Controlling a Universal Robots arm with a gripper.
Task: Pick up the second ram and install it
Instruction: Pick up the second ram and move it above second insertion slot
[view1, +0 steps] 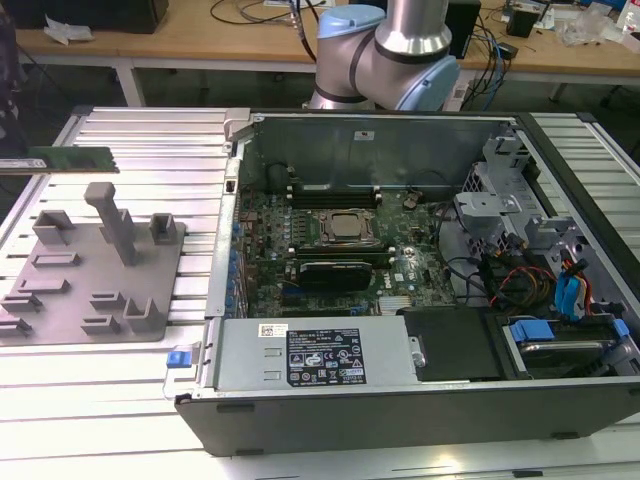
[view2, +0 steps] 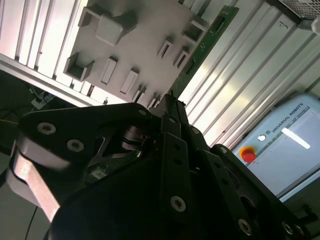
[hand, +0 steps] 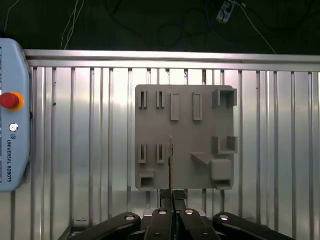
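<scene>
An open computer case (view1: 400, 420) is seen in the exterior view, well apart from the jaws, standing on a ribbed aluminium table (view1: 150, 140). A grey fixture plate (hand: 185, 145) lies on that table directly below the jaws, and a teach pendant (hand: 12, 125) is set off to one side of them. Inside the case the motherboard (view1: 300, 235) is exposed, with long black memory slots (view1: 335, 190) beside the silver processor (view1: 350, 226).

The gripper (hand: 172, 194) is closed, with its jaws pressed against the two flat faces of the second ram (hand: 170, 155). The stick is gripped near its middle, as far as can be seen, and part of its length projects on each side of the jaw tips. It appears to be lifted clear of the plate, and it is far from the slots.

The main risk is judged to lie in that overhang on each side. With so little of the board clamped, it could be pivoted or slid in the jaws by a knock against the case wall. If it is presented slightly tilted or off-line, it could be jammed on the slot's edge rather than seated. Board or slot could then be strained by any downward push.
</scene>
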